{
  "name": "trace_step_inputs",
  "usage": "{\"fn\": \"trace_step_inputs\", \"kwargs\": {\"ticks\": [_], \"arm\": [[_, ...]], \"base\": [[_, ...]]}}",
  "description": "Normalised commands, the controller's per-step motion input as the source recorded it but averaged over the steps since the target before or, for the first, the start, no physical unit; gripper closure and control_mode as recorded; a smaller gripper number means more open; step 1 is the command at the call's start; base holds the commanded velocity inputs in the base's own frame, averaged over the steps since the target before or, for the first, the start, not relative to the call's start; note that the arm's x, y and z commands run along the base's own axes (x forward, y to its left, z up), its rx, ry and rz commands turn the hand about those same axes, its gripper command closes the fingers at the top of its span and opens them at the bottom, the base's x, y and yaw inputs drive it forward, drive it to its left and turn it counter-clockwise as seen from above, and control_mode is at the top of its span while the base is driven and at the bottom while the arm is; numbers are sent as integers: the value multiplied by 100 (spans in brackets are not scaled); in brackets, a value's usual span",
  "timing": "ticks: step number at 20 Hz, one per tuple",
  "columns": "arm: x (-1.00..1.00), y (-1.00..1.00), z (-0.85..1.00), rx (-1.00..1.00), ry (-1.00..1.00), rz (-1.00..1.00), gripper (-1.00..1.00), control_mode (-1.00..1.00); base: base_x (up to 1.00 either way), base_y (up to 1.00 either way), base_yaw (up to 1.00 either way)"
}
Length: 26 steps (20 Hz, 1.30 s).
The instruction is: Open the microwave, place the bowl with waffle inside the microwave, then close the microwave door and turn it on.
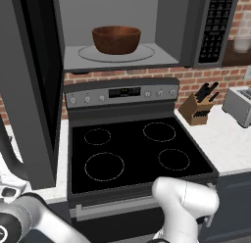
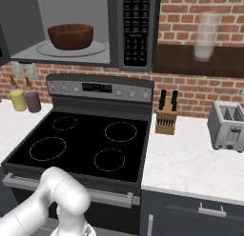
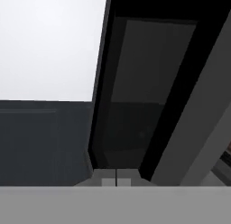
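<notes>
The microwave (image 1: 169, 26) hangs above the stove with its grey inside showing. The reddish-brown bowl (image 1: 116, 39) stands on the round glass turntable (image 1: 144, 54) inside it, also seen as bowl (image 2: 70, 36) from the right. The bowl's wall hides the waffle. The microwave door (image 1: 29, 90) is swung wide open to the left, its curved handle (image 1: 10, 161) low at the left edge. The keypad strip (image 2: 136, 25) is on the right. Part of my hand (image 1: 9, 187) sits under the open door, fingers hidden. The hand view looks up along the door (image 3: 135, 92) from close range.
A black stove (image 1: 132, 149) with four burner rings lies below the microwave. A knife block (image 1: 196, 109) and a toaster (image 1: 240, 106) stand on the right counter. Two bottles (image 2: 21, 99) are on the left counter, and a glass (image 2: 206, 35) sits on a shelf.
</notes>
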Motion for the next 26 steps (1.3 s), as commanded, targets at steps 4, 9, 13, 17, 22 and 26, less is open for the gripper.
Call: {"fn": "trace_step_inputs", "kwargs": {"ticks": [4, 9, 13, 17, 22, 26], "arm": [[0, -38, 60, 13, 20, 0, 100, -100], [0, -68, 58, 16, 20, 0, 100, -100], [0, -97, 52, 18, 21, 0, 100, -100], [0, -100, 42, 19, 23, 7, 100, -100], [0, -100, 21, 20, 29, 10, 100, -100], [16, -100, 19, 21, 34, 7, 100, -100]], "base": [[0, 0, 0], [0, 0, 0], [0, 0, 0], [0, 0, 0], [0, 0, 0], [0, 0, 0]]}}
